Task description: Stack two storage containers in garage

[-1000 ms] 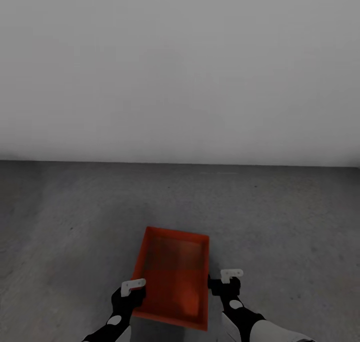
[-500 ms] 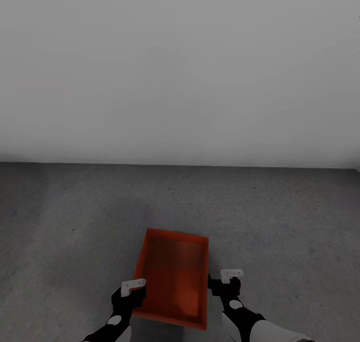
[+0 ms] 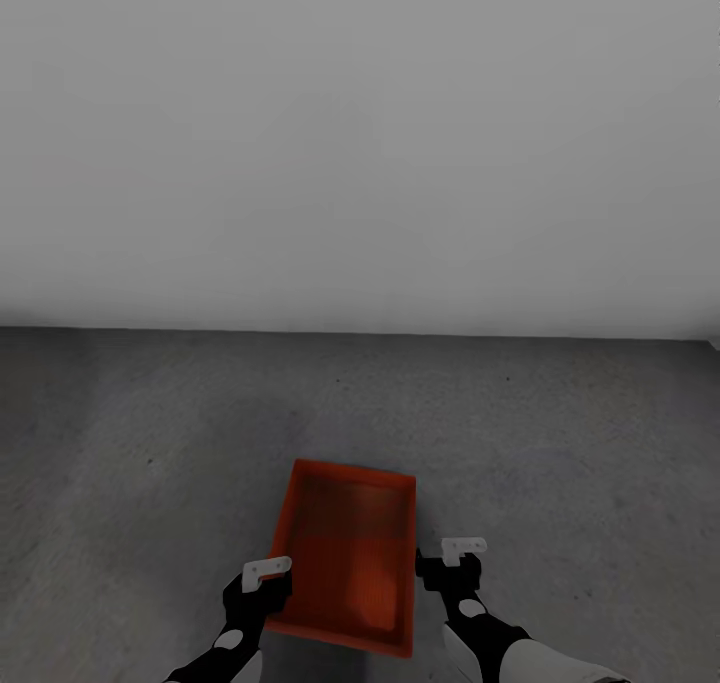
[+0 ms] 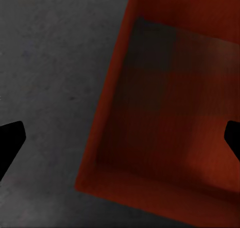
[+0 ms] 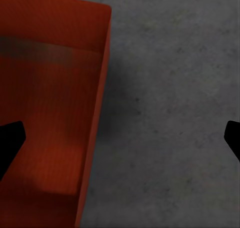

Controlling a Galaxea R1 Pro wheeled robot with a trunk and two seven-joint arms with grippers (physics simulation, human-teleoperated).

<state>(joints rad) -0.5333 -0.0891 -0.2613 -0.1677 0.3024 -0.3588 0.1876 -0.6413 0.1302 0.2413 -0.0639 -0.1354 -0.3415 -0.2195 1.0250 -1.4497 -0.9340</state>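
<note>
One container, head view: red-orange storage container [image 3: 345,553] on the grey garage floor [image 3: 560,443], long axis running away toward the white wall [image 3: 360,143]; second container unseen.
Head view, arms: left end effector [image 3: 266,569] over the near-left rim, right end effector [image 3: 462,546] just off the right wall; left nearer.
Left wrist view: container [image 4: 165,112] below, fingers spread wide, straddling its left wall, gripping nothing.
Right wrist view: container [image 5: 50,102] offset to one side, fingers wide apart, empty, one over the bin, one over floor [image 5: 170,112].

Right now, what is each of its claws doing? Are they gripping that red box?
Left gripper: open, straddling a side wall of the storage container, not clamped.
Right gripper: open, straddling the opposite wall, holding nothing.
</note>
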